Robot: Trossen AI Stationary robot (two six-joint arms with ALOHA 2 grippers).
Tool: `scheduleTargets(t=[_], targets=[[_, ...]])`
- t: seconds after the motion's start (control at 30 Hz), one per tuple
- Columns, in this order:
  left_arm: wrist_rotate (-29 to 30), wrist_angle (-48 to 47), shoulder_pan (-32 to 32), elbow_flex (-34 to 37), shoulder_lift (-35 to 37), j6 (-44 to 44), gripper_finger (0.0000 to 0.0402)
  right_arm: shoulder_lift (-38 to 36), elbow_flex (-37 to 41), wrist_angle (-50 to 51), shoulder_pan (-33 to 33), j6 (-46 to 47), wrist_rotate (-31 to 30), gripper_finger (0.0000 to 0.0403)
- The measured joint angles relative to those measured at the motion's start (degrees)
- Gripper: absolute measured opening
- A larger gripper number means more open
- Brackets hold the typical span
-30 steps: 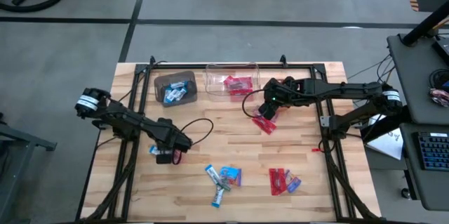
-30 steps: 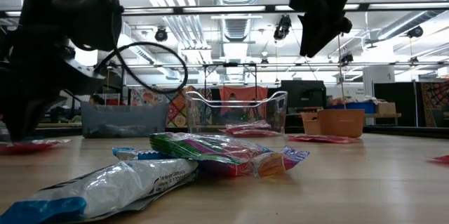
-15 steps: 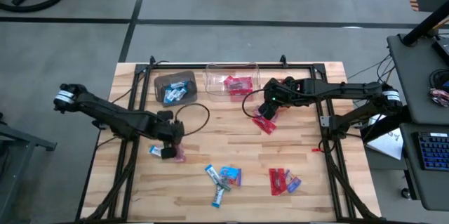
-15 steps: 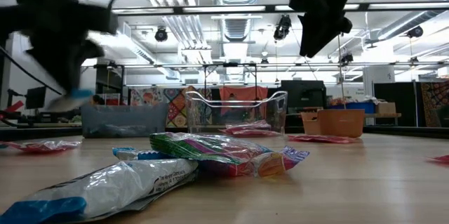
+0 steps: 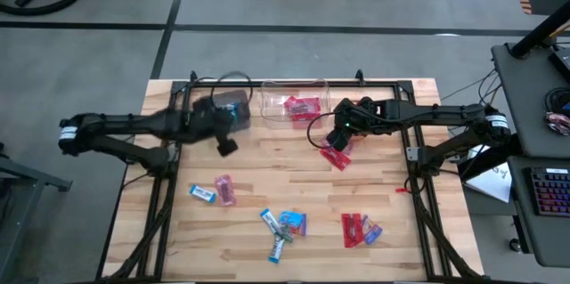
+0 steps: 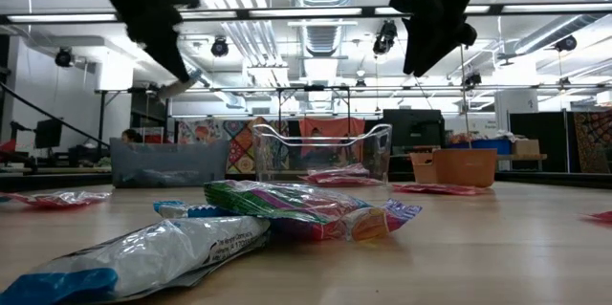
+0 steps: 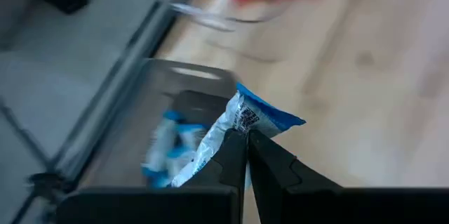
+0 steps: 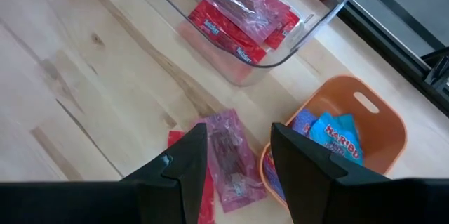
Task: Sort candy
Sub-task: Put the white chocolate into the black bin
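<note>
Clear bin (image 5: pixel 294 104), brown bin (image 5: pixel 210 106), orange bin (image 8: pixel 365 122)

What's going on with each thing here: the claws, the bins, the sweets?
left gripper: shut on a blue-and-white candy, moving toward the brown bin.
right gripper: open, empty, over a pink candy.
brown bin: holds blue-and-white sweets.
clear bin: holds red sweets.
orange bin: holds blue packets.
loose sweets: lying unsorted on the table.
</note>
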State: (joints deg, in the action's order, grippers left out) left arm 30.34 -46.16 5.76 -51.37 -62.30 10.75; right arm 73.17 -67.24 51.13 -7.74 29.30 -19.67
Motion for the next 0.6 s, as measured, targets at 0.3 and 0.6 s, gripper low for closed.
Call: scheduleTargets(t=[0.3,0.6], targets=[[-18.46,9.35,25.78,0.0,-8.1,-13.77,0.0,0.0,0.0,-0.02,0.02,0.82,0.16,0.0151],[-22.83,12.88,32.89,-0.81,-18.86,-17.82,0.0,0.0,0.0,0.0,0.02,1.73,0.18,0.0151]])
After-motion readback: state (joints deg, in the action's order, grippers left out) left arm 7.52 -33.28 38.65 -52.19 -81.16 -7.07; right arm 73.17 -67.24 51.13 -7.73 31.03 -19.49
